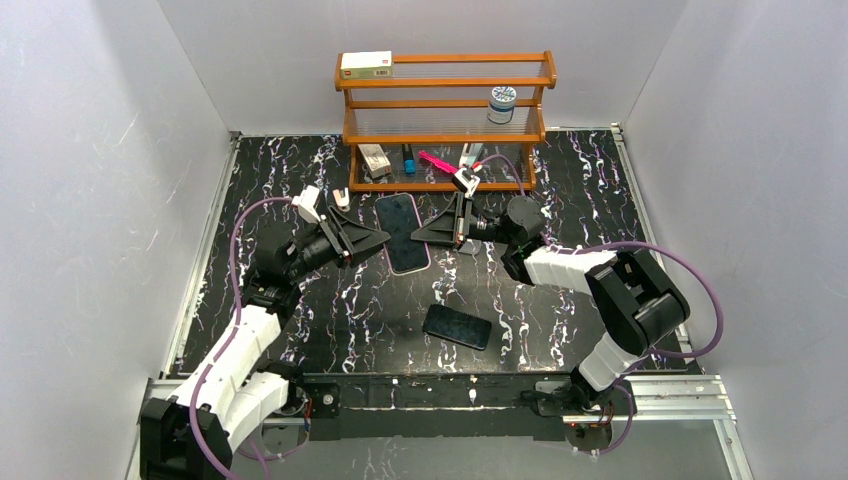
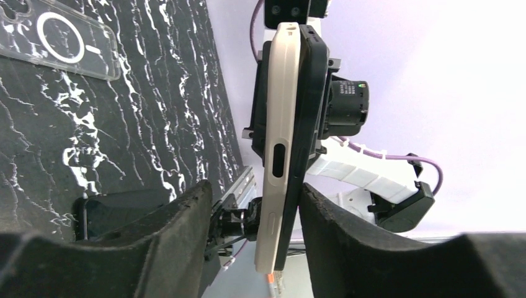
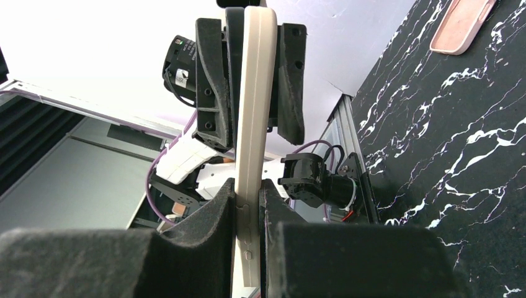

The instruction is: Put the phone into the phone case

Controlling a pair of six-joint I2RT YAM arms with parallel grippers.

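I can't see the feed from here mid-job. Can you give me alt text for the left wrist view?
A phone seen edge-on, pale rim and dark face, sits between the left fingers with a gap on one side, while the right fingers clamp its far end. A clear case with a printed ring lies flat on the black marbled table, upper left.

Seen from the right wrist, a pink case (image 3: 462,25) up and right of the phone (image 3: 251,124) is cut off by the edge. Seen from the left wrist, a clear case (image 2: 62,37) up and left of the phone is too.
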